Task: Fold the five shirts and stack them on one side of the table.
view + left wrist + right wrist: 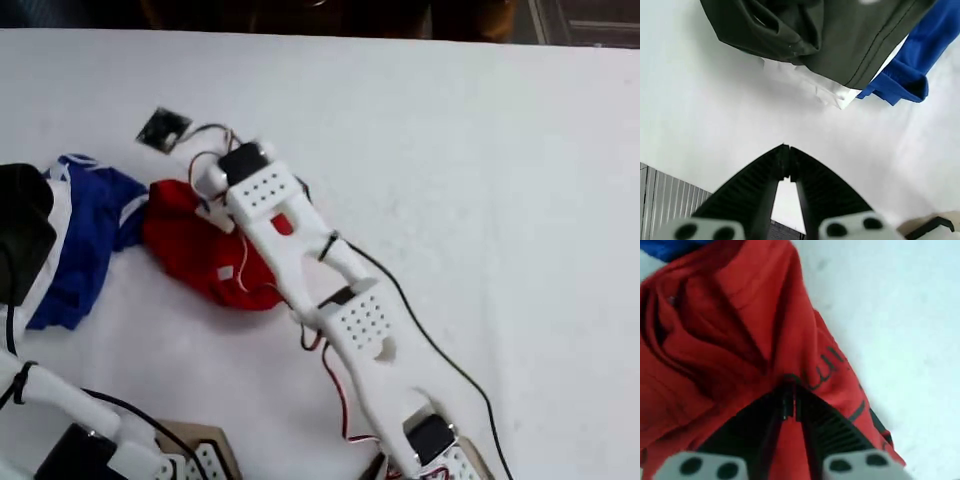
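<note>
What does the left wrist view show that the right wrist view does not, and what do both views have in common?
Left wrist view alone: a dark shirt lying over a white shirt, and the left pincer closed above bare table. Right wrist view alone: the red shirt, with the right pincer closed and resting on its cloth. Shared: the table and the blue shirt, just a corner of it in the right wrist view.

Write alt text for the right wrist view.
The right gripper, fingers closed together, has its tip against a crumpled red shirt lying on a white table. Dark print crosses the shirt near the gripper, and a sliver of a blue shirt shows beyond it.
</note>
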